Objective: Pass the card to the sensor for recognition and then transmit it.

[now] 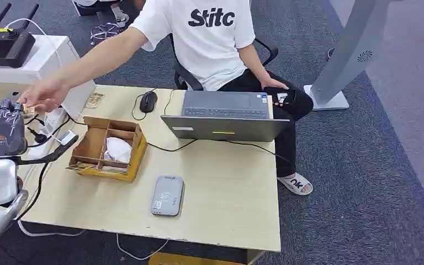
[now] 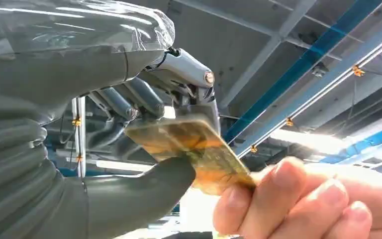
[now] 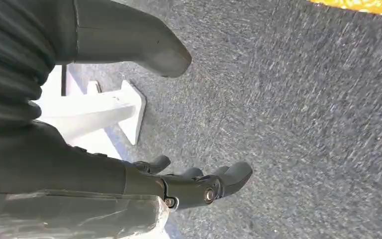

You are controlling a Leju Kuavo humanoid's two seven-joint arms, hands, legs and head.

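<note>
The robot's left hand [image 2: 129,134] is raised at the left end of the table, palm turned up toward the ceiling, and a thin, worn yellow-brown plastic card [image 2: 191,147] lies between its thick grey thumb and the lighter fingers [image 2: 129,99] curled over it. The thumb presses the card's underside while the fingers close from above, so the card looks pinched at its near end. The far end, beyond the fingertips, is gripped by the seated person's hand [image 2: 298,199], so both hold it at once: to my eye this is the handover, the person keeping a grip until the robot's hold is sure. From the head view that person's outstretched hand [image 1: 44,95] reaches right up to the plastic-wrapped left hand [image 1: 0,130].

The small grey flat card reader [image 1: 167,195], rounded at its corners, lies on the pale wooden table [image 1: 226,187], well apart from those fingers, near the front edge. That seems placed within easy sweep of the left arm. Between lies an open cardboard box with dividers [image 1: 107,148] holding something white; the arm would need to pass over or around it.

The right hand [image 3: 199,186] hangs beside the robot over grey carpet, holding nothing, its dark fingers loosely apart and slightly bent.
</note>
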